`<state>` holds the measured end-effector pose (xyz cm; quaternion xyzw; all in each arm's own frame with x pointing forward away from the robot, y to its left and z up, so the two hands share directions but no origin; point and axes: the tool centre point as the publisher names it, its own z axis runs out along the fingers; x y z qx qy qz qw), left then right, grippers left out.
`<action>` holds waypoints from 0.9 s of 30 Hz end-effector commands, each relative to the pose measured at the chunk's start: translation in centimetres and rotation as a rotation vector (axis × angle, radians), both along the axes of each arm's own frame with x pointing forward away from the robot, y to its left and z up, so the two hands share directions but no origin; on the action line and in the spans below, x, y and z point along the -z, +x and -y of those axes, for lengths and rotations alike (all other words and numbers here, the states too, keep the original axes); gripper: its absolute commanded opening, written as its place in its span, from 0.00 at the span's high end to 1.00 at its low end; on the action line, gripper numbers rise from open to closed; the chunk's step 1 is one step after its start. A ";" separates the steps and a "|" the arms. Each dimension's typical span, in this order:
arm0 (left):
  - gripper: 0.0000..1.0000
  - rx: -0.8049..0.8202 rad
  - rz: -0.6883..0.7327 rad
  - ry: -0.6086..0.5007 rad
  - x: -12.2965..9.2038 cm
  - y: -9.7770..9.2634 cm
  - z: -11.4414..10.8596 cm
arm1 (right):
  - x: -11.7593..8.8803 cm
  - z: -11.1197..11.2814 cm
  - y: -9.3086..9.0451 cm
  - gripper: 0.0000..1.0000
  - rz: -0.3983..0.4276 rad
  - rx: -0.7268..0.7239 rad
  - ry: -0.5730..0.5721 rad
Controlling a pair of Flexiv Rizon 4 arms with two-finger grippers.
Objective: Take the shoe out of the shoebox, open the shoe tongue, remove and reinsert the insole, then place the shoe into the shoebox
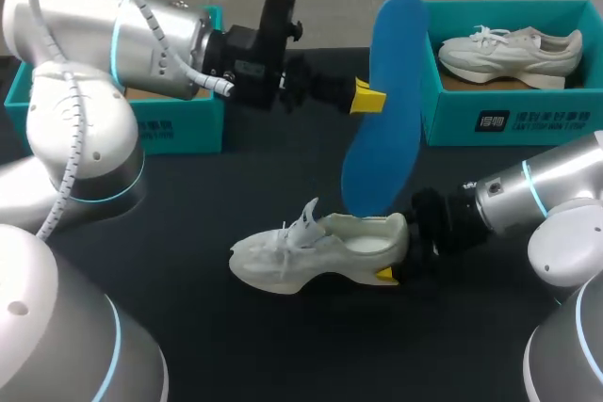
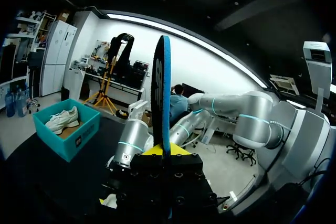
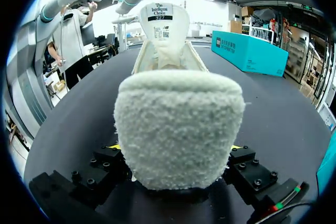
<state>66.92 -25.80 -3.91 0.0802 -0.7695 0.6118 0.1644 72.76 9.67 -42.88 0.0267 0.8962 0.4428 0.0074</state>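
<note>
**one insole up, two shoes, two boxes**

count it: two teal shoeboxes, two white shoes, one blue insole. the left shoebox (image 1: 179,129) sits at the back of the black table (image 1: 283,345). the left gripper (image 1: 369,98) is clamped on the insole (image 1: 384,138), holding it upright. below, the shoe (image 1: 320,249) stands on the table, toe left, tongue lifted, its fuzzy heel pinched between the right gripper (image 1: 394,261) fingers. the right shoebox (image 1: 528,120) holds the other shoe (image 1: 513,52).

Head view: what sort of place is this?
Likely a robot lab bench: at a black table the left gripper holds a blue insole, the right gripper a shoe, beside a teal shoebox.
</note>
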 end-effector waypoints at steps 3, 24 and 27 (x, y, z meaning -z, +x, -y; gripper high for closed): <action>1.00 -0.010 -0.096 -0.087 0.8 -0.7 -0.1 | 0.1 -0.1 0.0 1.00 0.000 0.001 -0.004; 1.00 0.006 -0.369 -0.178 -6.2 -5.6 -0.1 | 0.1 -0.1 0.0 1.00 0.000 0.001 -0.004; 1.00 0.067 -0.356 -0.164 -6.7 -5.9 -0.7 | 0.1 -0.1 0.0 1.00 0.000 0.001 -0.004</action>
